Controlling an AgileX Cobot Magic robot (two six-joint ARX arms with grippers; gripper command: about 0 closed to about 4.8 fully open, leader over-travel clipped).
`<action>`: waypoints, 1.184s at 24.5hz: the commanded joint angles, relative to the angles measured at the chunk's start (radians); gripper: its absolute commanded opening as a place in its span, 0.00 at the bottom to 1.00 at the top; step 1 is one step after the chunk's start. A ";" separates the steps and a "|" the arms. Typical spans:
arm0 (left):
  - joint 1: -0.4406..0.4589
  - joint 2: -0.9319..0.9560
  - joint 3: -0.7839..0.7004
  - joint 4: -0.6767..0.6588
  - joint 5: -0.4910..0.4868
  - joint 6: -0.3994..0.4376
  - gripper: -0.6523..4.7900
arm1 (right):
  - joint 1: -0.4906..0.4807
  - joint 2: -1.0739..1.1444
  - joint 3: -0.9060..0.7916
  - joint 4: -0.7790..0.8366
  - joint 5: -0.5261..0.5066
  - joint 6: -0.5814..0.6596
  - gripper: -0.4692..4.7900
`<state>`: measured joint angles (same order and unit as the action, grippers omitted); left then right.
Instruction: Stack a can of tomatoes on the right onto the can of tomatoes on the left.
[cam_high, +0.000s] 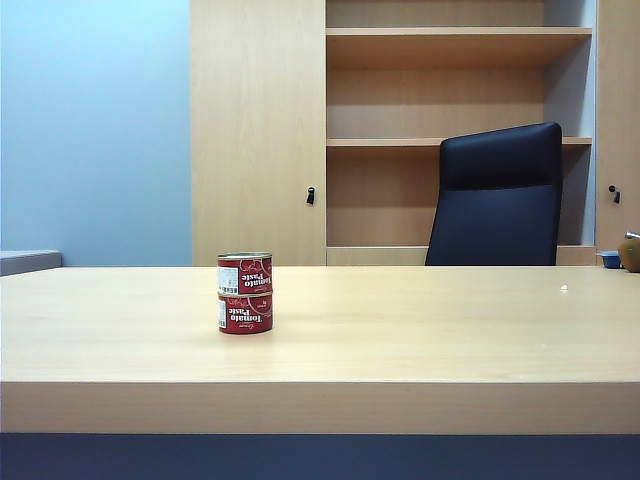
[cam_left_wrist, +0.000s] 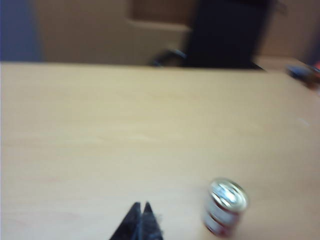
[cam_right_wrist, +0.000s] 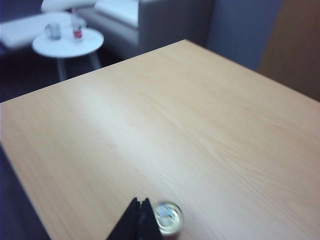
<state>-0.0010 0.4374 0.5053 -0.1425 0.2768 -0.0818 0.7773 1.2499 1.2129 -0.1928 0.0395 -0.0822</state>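
Two tomato cans are stacked: top can (cam_high: 245, 272) sits squarely on bottom can (cam_high: 245, 313), both upright, labels facing the exterior camera. The stack stands on the table (cam_high: 420, 330), left of centre, closer to the front edge than the back, well clear of both side edges. No arm appears in the exterior view. Left gripper (cam_left_wrist: 141, 212) hangs above the table with fingertips pressed together, holding nothing; the stack (cam_left_wrist: 225, 207) is beside it, apart, with the silver lid showing. Right gripper (cam_right_wrist: 139, 210) is also clenched and empty, high over the table; the stack's lid (cam_right_wrist: 168, 218) sits just beside its tips in that view, contact can't be judged. Office chair (cam_high: 497, 195) and shelving (cam_high: 455, 85) stand behind the table.
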 joint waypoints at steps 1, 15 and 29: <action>0.000 -0.065 -0.027 0.033 -0.094 0.034 0.11 | 0.002 -0.148 -0.169 0.188 0.096 0.024 0.08; 0.000 -0.422 -0.338 0.093 -0.136 0.032 0.11 | 0.002 -0.723 -0.405 0.153 0.375 0.062 0.08; 0.000 -0.434 -0.496 0.159 -0.173 0.030 0.11 | 0.002 -0.920 -0.405 -0.299 0.295 0.105 0.08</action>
<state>-0.0013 0.0029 0.0044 0.0021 0.1081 -0.0578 0.7784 0.3279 0.8055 -0.4583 0.3809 -0.0074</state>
